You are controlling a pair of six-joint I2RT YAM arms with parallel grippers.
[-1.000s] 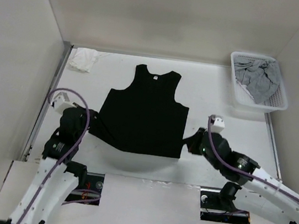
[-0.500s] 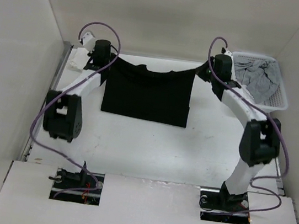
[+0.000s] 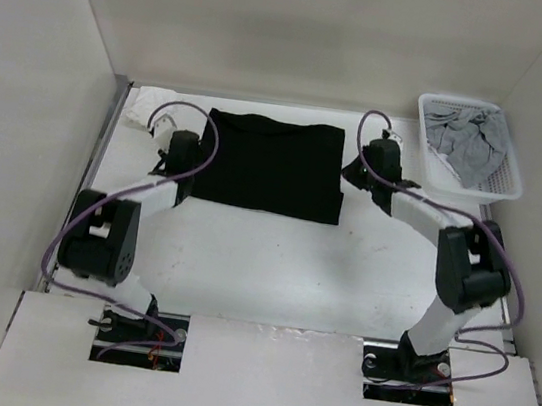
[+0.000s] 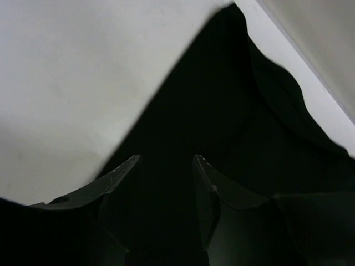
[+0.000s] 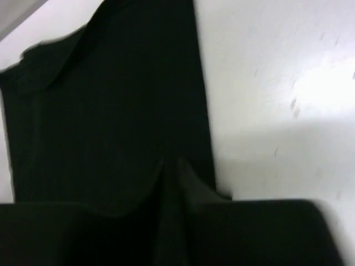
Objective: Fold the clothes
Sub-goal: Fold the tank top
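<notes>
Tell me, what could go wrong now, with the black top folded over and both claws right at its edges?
The right gripper has its fingers nearly together over the black top's right edge. Whether it pinches fabric is unclear, so pulling away might drag the fold open. The left gripper is open over the left edge, and a fingertip could snag the fabric. The white cloth lies close beside that arm and might get swept.
</notes>
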